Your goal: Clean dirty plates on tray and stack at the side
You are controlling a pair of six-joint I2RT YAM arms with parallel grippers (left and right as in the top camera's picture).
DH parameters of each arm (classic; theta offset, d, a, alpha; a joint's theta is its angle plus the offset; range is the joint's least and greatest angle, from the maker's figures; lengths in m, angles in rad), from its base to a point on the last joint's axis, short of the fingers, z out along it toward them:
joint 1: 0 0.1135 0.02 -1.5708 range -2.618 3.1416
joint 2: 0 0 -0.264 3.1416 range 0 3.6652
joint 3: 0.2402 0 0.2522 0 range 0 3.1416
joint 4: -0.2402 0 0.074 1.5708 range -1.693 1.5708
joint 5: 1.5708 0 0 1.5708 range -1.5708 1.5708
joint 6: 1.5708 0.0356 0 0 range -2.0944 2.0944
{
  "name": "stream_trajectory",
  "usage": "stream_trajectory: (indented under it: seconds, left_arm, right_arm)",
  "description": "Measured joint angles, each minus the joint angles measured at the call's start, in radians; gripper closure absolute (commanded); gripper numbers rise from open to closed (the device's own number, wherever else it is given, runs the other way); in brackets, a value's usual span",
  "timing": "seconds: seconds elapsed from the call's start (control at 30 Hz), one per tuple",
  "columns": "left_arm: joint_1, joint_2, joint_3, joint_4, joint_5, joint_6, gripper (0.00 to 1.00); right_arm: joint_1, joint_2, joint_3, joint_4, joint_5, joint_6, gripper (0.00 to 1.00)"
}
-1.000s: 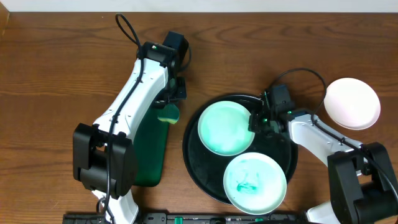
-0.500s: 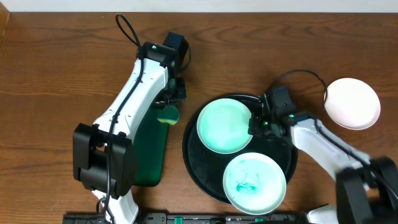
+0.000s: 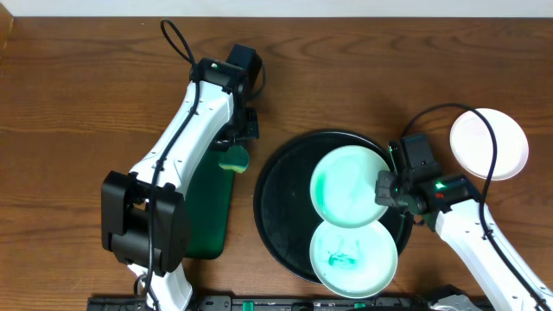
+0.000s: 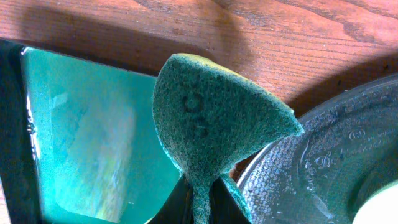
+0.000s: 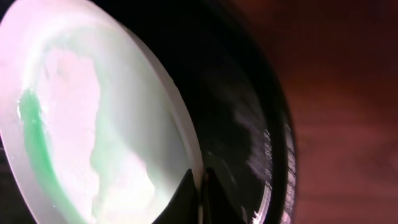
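The black round tray [image 3: 281,186] holds one plate. A plate with a pale turquoise film [image 3: 346,183] is held up over the tray's right, overlapping a plate with green smears [image 3: 354,253] at the front. My right gripper [image 3: 384,188] is shut on the right rim of the upper plate; the right wrist view shows the rim [image 5: 186,149] pinched between the fingers [image 5: 200,186]. A plain white plate [image 3: 489,143] lies on the wood tabletop at the far right. My left gripper [image 3: 235,149] is shut on a green sponge [image 4: 211,124] held just left of the tray [image 4: 336,162].
A rectangular green tray [image 3: 207,207] lies left of the black tray, under the left arm; it also shows in the left wrist view [image 4: 87,137]. Cables loop above both arms. A black strip runs along the table's front edge.
My right gripper has lifted the upper plate off the tray and moved it to the right and toward the front, so it now overlaps the front plate. The left arm has stayed still.
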Motion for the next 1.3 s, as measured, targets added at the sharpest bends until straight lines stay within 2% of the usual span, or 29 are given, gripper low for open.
stream_trajectory:
  seconds: [0.1,0.23,0.53,0.77,1.03,1.3]
  left_arm:
    - [0.000,0.000,0.000,0.001,0.000,0.000,0.93]
    - [0.000,0.000,0.000,0.000,0.000,0.000,0.93]
    - [0.000,0.000,0.000,-0.004,0.000,0.004,0.93]
    - [0.000,0.000,0.000,-0.004,0.000,0.005,0.93]
    - [0.000,0.000,0.000,-0.004,0.000,0.005,0.93]
    - [0.000,0.000,0.000,-0.004,0.000,0.005,0.93]
  right_arm:
    - [0.000,0.000,0.000,-0.050,0.001,0.006,0.98]
    - [0.000,0.000,0.000,-0.058,-0.090,0.007,0.98]
    - [0.000,0.000,0.000,0.024,-0.387,0.102,0.98]
    - [0.000,0.000,0.000,0.141,-0.498,0.222,0.98]
    - [0.000,0.000,0.000,0.299,-0.519,0.309,0.98]
    - [0.000,0.000,0.000,0.338,-0.370,0.239,0.98]
